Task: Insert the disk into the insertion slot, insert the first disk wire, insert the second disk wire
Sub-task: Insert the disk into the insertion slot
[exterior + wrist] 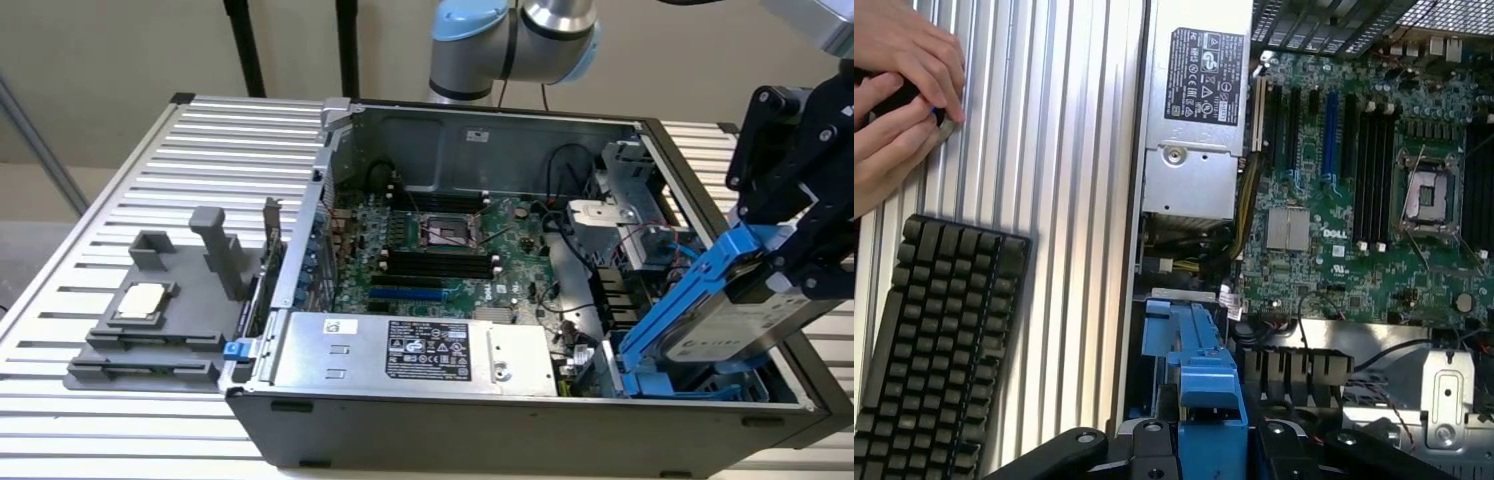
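**Fig. (disk at the bay).** Your gripper (797, 262), at the exterior view's right, is closed partway on the disk (721, 325) and clamps its blue-framed upper end. The disk hangs tilted. Its lower end is down at the insertion slot (667, 382) in the corner of the open PC case (534, 420), and its upper end is raised above the case rim (contact w/ the rails: can't tell). Toward the exterior view's left of the slot are the power-supply box (414, 350) w/ black label and the green motherboard (441, 240) beyond it. Wrist view — the disk's blue edge sits in the gripper's grasp, with a keyboard (939, 340) and a person's hands (904, 70) over the slatted tabletop (1074, 150).
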Robot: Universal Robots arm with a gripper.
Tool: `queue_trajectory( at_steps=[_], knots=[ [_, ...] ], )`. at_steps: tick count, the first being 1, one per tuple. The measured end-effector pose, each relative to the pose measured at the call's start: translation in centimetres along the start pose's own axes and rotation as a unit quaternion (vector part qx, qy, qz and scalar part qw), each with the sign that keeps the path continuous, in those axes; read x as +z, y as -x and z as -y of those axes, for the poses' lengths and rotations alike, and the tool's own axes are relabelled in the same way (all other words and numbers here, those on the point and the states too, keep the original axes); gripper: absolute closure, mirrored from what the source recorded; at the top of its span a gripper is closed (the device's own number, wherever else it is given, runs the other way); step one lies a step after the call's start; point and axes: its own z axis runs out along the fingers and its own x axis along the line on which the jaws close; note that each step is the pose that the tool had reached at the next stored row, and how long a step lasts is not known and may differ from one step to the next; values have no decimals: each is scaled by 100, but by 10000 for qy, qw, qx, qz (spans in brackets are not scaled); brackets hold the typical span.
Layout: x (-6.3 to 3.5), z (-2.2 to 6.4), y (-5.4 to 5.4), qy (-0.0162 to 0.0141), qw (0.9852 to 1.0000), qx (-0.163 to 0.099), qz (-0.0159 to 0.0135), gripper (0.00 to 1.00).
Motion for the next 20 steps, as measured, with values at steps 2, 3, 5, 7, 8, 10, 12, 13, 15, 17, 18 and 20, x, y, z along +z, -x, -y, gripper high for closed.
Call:
queue_trajectory(
  at_steps=[2, 3, 5, 7, 8, 10, 12, 13, 15, 17, 18, 20],
  knots=[
    [11, 0, 0, -1, 10000, 0, 0, 68],
    [14, 0, 1, -1, 10000, 0, 0, 68],
    [21, 0, 1, -2, 10000, 0, 0, 68],
    [31, 1, 1, -2, 10000, 0, 3, 68],
    [31, 0, 1, -2, 10000, 0, 2, 68],
    [31, 1, 5, -2, 10000, 0, 1, 68],
    [32, 1, 7, -2, 10000, 0, 1, 68],
    [33, 1, 7, -2, 10000, 0, 2, 68],
    [42, 1, 8, -2, 10000, 0, 2, 68],
    [52, 2, 9, -2, 10000, 0, 1, 68],
    [56, 2, 11, -2, 10000, 0, 1, 68],
    [64, 2, 14, -2, 10000, 0, 3, 68]
  ],
)
